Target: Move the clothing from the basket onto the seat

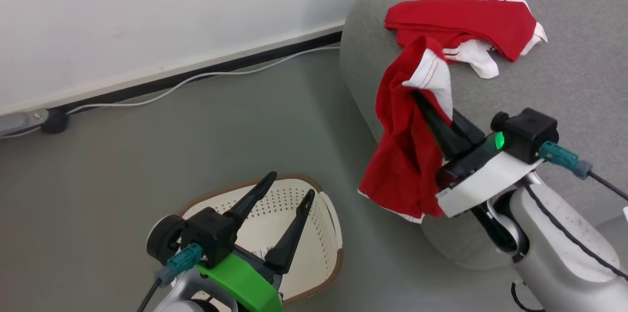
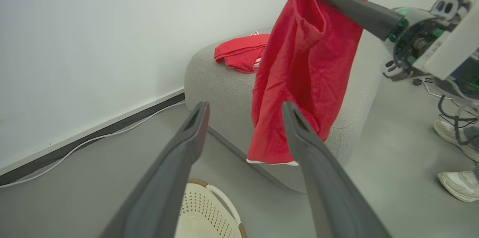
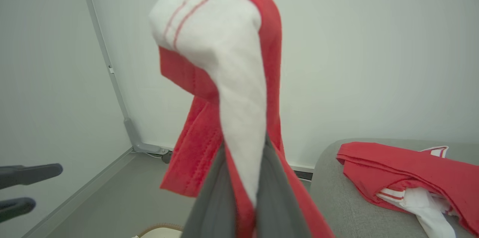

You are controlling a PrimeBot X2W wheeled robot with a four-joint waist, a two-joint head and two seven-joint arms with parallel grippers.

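Note:
A red garment with a white panel (image 1: 402, 155) hangs from my right gripper (image 1: 422, 101), which is shut on it just off the rounded corner of the grey seat (image 1: 564, 71). In the right wrist view the cloth (image 3: 213, 24) drapes over that gripper (image 3: 245, 144). Another red and white garment (image 1: 461, 22) lies crumpled on the seat. My left gripper (image 1: 291, 184) stands open and empty above the cream basket (image 1: 324, 233). From the left wrist, the open gripper (image 2: 245, 105) faces the hanging garment (image 2: 303, 62), with the basket (image 2: 206, 211) below.
A white cable (image 1: 196, 79) runs along the dark baseboard under the white wall. Grey floor lies between the basket and the seat. A person's pale shoes (image 2: 458, 185) stand on the floor beyond the right arm.

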